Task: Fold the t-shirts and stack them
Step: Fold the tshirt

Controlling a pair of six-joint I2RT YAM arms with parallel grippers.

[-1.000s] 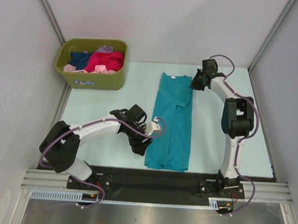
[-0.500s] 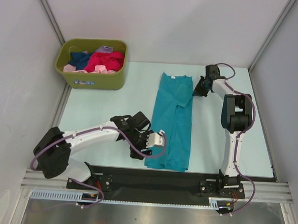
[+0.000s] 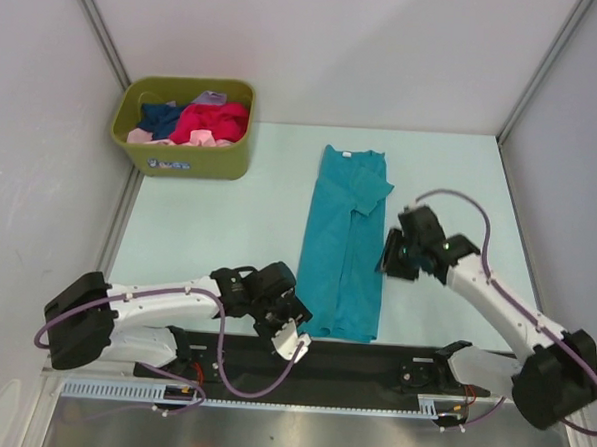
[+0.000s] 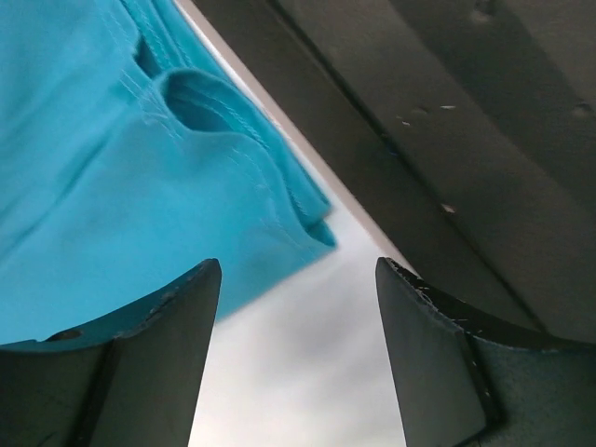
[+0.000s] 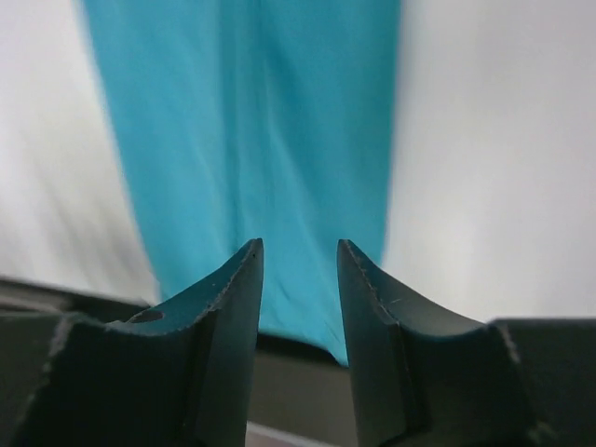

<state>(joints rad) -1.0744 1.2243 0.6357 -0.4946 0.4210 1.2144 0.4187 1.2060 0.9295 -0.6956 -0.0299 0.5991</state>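
We take the folded t-shirt (image 3: 344, 251) as our mark. It lies lengthwise near the middle of the worktop (image 3: 209, 219), collar end away from the arm bases. Well to its left and behind it, at the back left corner, stands the bin (image 3: 191, 164), with the other t-shirts (image 3: 199, 121) heaped in it. The left end effector (image 3: 291, 335) sits just beside the shirt's near left corner. The right end effector (image 3: 390, 258) is just right of the shirt's right edge, about halfway along it.
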